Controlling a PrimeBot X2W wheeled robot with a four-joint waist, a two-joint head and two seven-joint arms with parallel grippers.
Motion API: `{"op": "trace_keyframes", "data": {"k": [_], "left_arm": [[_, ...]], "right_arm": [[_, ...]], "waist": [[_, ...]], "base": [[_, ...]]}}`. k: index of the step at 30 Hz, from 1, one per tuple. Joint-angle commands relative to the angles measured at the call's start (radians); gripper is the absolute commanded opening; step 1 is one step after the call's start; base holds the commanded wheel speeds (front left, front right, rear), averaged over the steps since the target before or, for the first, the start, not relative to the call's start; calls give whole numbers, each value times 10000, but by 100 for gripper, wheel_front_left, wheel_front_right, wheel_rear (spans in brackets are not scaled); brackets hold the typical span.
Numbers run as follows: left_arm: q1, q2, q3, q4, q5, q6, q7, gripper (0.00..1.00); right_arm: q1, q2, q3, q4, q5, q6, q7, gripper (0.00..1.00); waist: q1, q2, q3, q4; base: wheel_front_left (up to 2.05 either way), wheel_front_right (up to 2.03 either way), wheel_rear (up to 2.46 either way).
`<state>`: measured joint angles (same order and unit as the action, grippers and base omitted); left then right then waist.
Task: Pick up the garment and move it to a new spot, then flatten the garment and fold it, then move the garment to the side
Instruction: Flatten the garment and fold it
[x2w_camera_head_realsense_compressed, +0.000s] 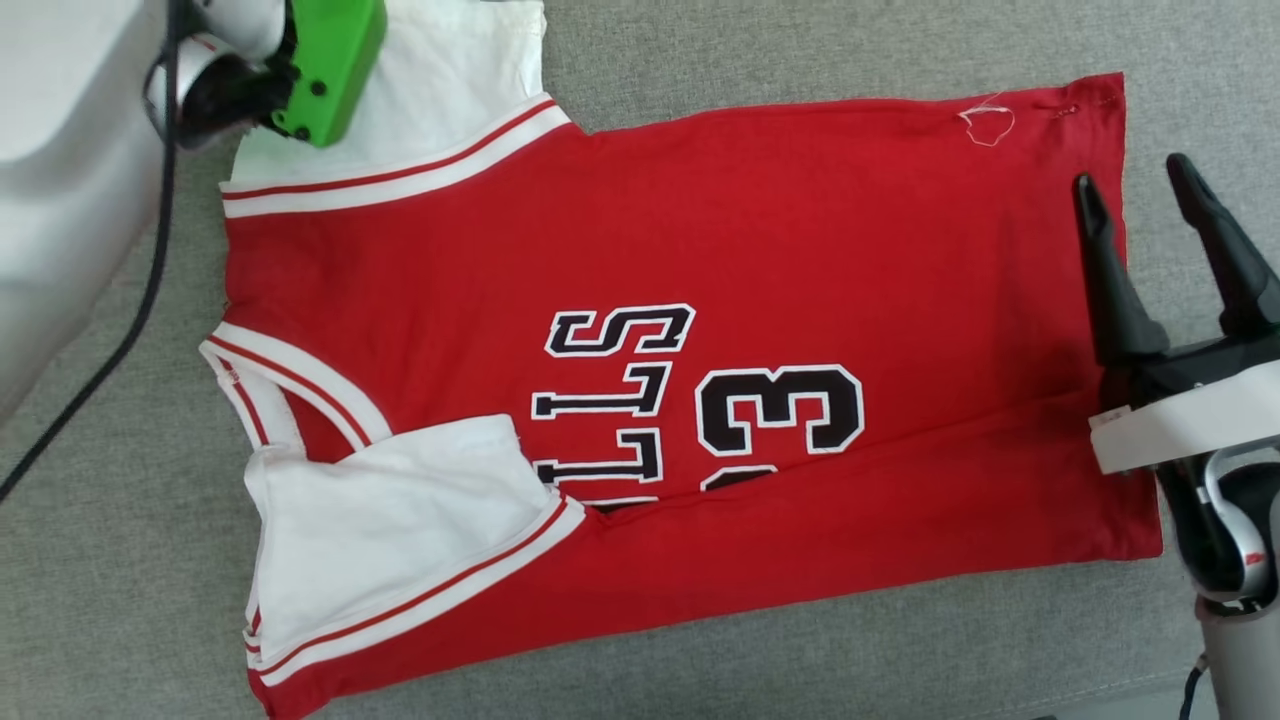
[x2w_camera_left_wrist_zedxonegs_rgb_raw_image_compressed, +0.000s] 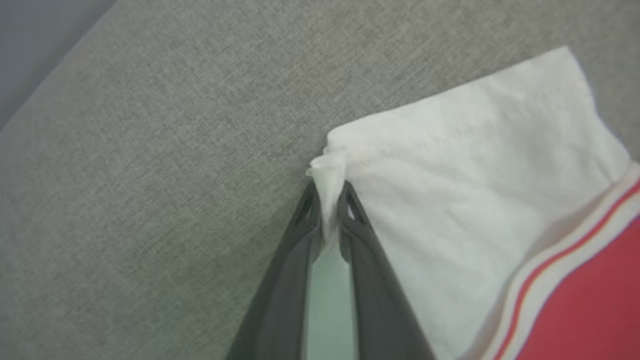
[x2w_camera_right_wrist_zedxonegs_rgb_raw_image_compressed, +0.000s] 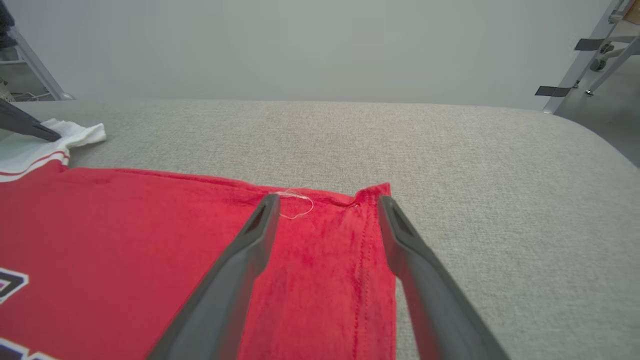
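Folding of the garment (x2w_camera_head_realsense_compressed: 760, 230) is judged barely begun.
Its sleeve (x2w_camera_left_wrist_zedxonegs_rgb_raw_image_compressed: 450, 175) is clenched by the left tool (x2w_camera_left_wrist_zedxonegs_rgb_raw_image_compressed: 328, 200); the right tool (x2w_camera_head_realsense_compressed: 1132, 178) is released.

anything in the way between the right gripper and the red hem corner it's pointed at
Nothing visible. The right gripper is open at the hem corner of the garment, with bare red cloth and a loose white thread between its fingers. The left gripper is shut on the white sleeve.
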<state>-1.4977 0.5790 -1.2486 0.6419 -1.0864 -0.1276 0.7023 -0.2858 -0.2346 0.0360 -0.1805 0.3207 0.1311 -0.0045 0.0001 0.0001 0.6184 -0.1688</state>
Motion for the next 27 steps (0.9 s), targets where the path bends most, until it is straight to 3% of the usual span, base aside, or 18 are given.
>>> {"op": "trace_keyframes", "data": {"k": [1,10,21,27], "left_arm": [[612,66,-267,82,183,-29,-96,0],[748,16,-299,-418,378,-30,-2063,0],[1384,153,-314,-1660,667,-30,-3418,0],[1465,95,-315,-2142,977,-30,-3586,0]], "right_arm": [[-273,-117,-107,4,-39,-4,-41,100],[-964,-1121,-750,-40,172,-4,790,100],[-2468,-3805,508,1531,2535,-4,6137,100],[-3488,-4502,1357,2437,3356,-4,8360,100]], "waist": [[-1,-1,-194,102],[-1,-1,-1190,606],[-1,-1,-1678,1183],[-1,-1,-1481,1433]], "base": [[0,0,0],[0,0,0],[0,0,0],[0,0,0]]}}
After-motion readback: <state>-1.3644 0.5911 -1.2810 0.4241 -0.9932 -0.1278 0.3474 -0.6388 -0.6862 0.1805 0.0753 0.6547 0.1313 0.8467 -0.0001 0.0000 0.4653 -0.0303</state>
